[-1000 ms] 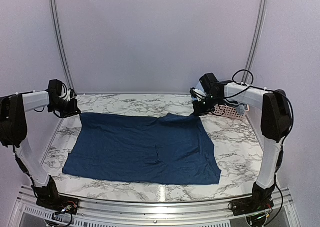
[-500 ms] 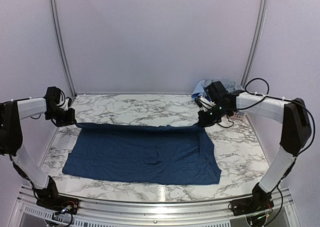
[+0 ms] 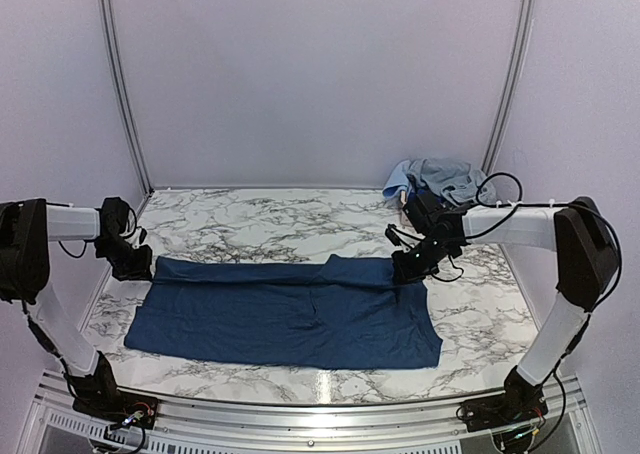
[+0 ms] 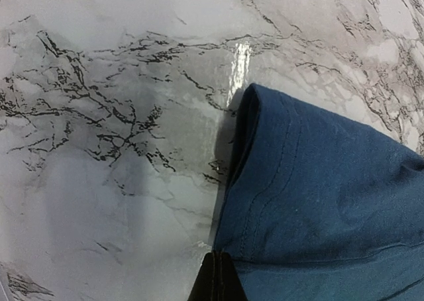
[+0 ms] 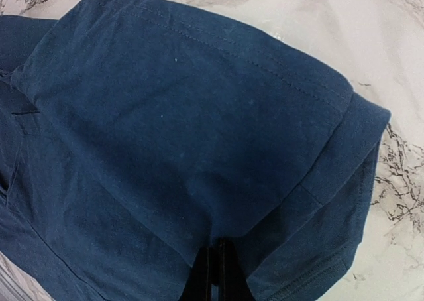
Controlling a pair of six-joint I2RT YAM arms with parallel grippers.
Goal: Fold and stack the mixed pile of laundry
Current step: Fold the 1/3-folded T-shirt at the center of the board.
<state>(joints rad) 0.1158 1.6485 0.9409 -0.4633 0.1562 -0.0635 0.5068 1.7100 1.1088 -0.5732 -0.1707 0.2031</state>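
Navy shirt (image 3: 290, 309) lies flat on marble table (image 3: 270, 214), from mid-table toward near edge. Its far strip is doubled over onto the body, fold line running left to right.

Left gripper (image 3: 135, 266) low at shirt's far-left corner, fingers pressed together, pinching hem. Right gripper (image 3: 405, 271) low at far-right corner, fingers likewise closed, nipping folded sleeve fabric.

Heap of light-blue and grey-blue garments (image 3: 438, 177) at table's far-right corner, behind right arm. A perforated basket holds it.
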